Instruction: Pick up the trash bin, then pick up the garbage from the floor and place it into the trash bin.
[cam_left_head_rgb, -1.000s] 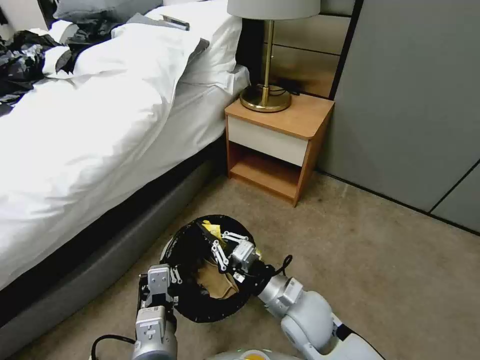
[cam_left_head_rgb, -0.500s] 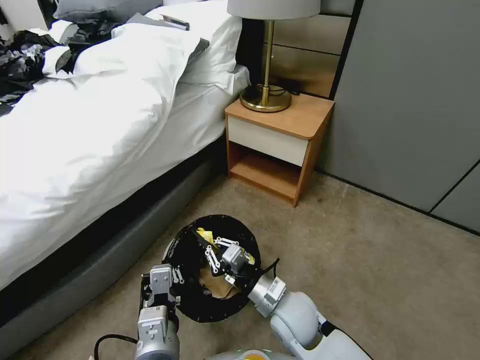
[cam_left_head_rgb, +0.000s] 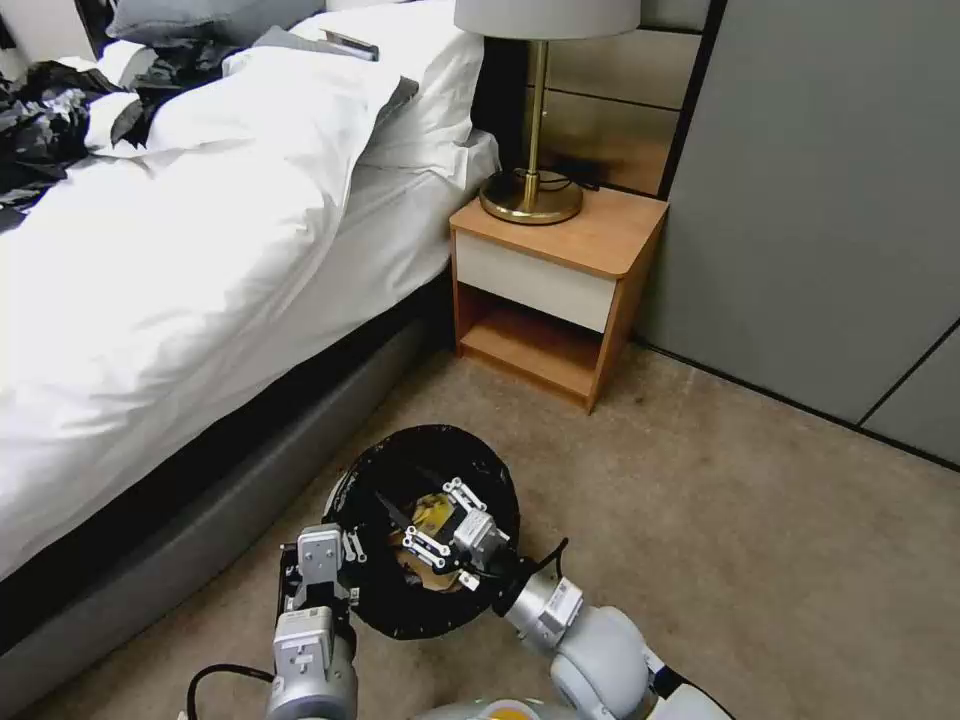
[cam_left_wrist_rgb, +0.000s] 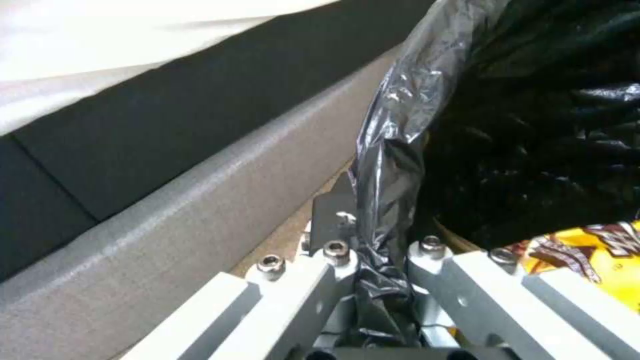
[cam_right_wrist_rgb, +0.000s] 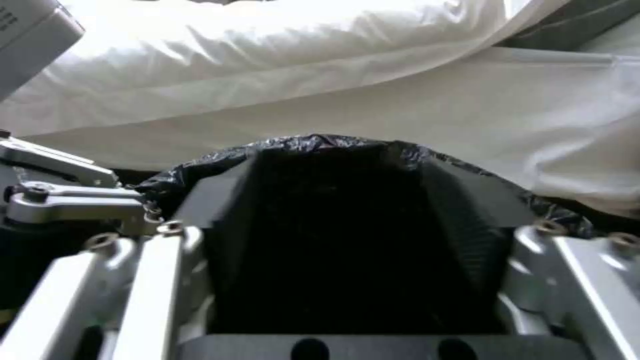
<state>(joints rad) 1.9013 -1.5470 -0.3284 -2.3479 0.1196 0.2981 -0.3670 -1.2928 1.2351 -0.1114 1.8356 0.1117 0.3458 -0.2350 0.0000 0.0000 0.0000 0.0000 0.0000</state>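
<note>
At the far left of the head view a bed (cam_left_head_rgb: 180, 250) with white bedding runs along the carpeted floor (cam_left_head_rgb: 780, 520), its grey base (cam_left_wrist_rgb: 167, 200) just beside the trash bin (cam_left_head_rgb: 425, 455). The left claw (cam_left_head_rgb: 322, 572) sits at the near-left rim of the bin; in the left wrist view its fingers (cam_left_wrist_rgb: 333, 250) are pinched narrow on a fold of the black bag (cam_left_wrist_rgb: 383, 190) that lines the rim, so the left claw is holding the trash bin by that edge. A yellow wrapper (cam_left_wrist_rgb: 600, 260) lies inside the bin just past that grip. To the right of the left claw, the right claw (cam_left_head_rgb: 432, 530) is lowered into the mouth of the bin, above the yellow wrapper (cam_left_head_rgb: 432, 516) and a brown paper bag (cam_left_head_rgb: 432, 578) at the bottom. The right wrist view shows its fingers (cam_right_wrist_rgb: 200, 200) spread wide with only the dark inside of the bin (cam_right_wrist_rgb: 347, 150) between them, holding nothing. Farther right, a wooden nightstand (cam_left_head_rgb: 560, 290) stands against the bed, carrying a brass lamp (cam_left_head_rgb: 535, 130), with a grey wall panel (cam_left_head_rgb: 830, 200) beyond it.
</note>
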